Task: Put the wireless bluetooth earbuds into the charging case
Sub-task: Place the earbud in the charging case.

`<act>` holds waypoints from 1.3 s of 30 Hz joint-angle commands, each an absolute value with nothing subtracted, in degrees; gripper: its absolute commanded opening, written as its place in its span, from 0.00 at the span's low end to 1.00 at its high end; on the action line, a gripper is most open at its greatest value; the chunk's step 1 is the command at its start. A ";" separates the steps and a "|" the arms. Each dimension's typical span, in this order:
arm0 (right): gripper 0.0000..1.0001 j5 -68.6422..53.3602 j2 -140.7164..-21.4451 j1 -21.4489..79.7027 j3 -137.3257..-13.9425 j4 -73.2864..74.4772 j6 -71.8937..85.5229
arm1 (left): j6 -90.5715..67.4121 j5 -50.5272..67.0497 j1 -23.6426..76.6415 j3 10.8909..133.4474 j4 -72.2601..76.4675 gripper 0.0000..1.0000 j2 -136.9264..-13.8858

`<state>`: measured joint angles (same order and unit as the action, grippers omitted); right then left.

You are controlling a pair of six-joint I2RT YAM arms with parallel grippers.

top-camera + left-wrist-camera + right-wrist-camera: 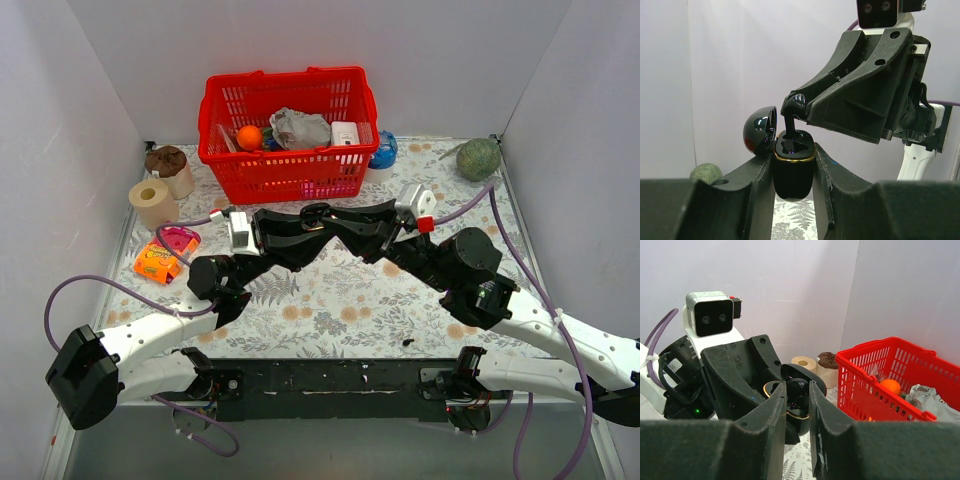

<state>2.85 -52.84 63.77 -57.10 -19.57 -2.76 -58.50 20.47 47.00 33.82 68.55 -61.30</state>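
From above, the left gripper [306, 224] and right gripper [338, 222] meet over the flowery table [330, 300].

Left wrist view: the left jaws squeeze the open charging case [794, 175] so it cannot tip. The right jaws pinch one earbud [792, 117], stem down at the case's slot.

Right wrist view: the earbud sits between the closed jaws, with the case just behind.

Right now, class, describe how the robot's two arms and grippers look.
The left arm and right arm have white links and black joints. Each trails purple cables. The left gripper and right gripper are matte black with white wrist cameras.
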 commanded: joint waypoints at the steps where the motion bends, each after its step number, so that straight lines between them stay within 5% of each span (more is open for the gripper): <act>1: 0.09 4.83 -52.38 63.98 -58.18 -16.96 -1.67 | -57.57 20.66 47.20 36.12 69.52 0.00 -59.41; 23: 0.47 10.99 -52.21 63.90 -59.24 -15.56 -0.70 | -57.48 20.21 47.11 34.89 69.00 0.00 -58.27; 26: 0.58 10.55 -51.94 63.98 -59.68 -15.47 -0.62 | -57.39 19.95 47.11 34.72 68.56 0.00 -58.18; 27: 0.84 10.02 -51.77 63.98 -59.76 -15.47 -0.53 | -57.39 19.78 47.20 34.54 68.55 0.00 -58.18; 28: 0.90 8.98 -51.07 63.98 -59.85 -15.56 -0.44 | -57.39 19.69 47.20 34.45 68.38 0.00 -58.27; 39: 0.95 14.93 -42.55 63.98 -60.30 -9.77 1.93 | -57.22 19.16 47.20 33.05 66.80 0.00 -56.69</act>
